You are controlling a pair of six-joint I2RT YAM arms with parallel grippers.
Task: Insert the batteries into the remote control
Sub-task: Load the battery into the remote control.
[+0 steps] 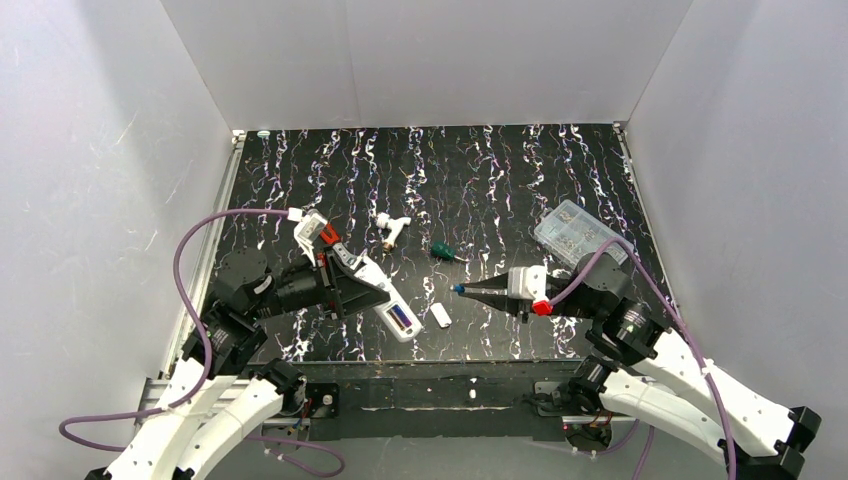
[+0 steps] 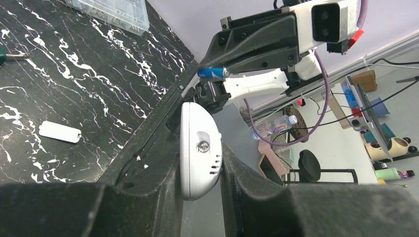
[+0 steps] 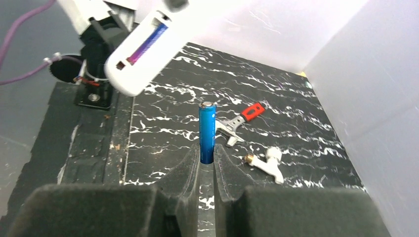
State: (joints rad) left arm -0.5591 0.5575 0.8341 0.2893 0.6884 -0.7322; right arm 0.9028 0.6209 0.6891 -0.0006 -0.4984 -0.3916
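Note:
My left gripper (image 1: 378, 298) (image 2: 203, 165) is shut on the remote control (image 1: 395, 312) (image 2: 195, 140), a slim white bar held tilted above the table's front. In the right wrist view the remote control (image 3: 148, 47) shows its open recess with one shiny blue-purple battery (image 3: 146, 44) lying in it. My right gripper (image 1: 478, 290) (image 3: 206, 157) is shut on a second blue battery (image 1: 458, 288) (image 3: 207, 129), which sticks out past the fingertips and points at the remote. This battery (image 2: 212, 73) hangs a short way from the remote, not touching it.
A small white flat cover (image 1: 441, 316) (image 2: 59, 132) lies on the black marbled table between the grippers. Farther back are a white T-shaped pipe fitting (image 1: 392, 228) (image 3: 267, 160), a green-handled screwdriver (image 1: 443, 251), a red-handled tool (image 3: 242, 121) and a clear plastic box (image 1: 575, 232) (image 2: 113, 10).

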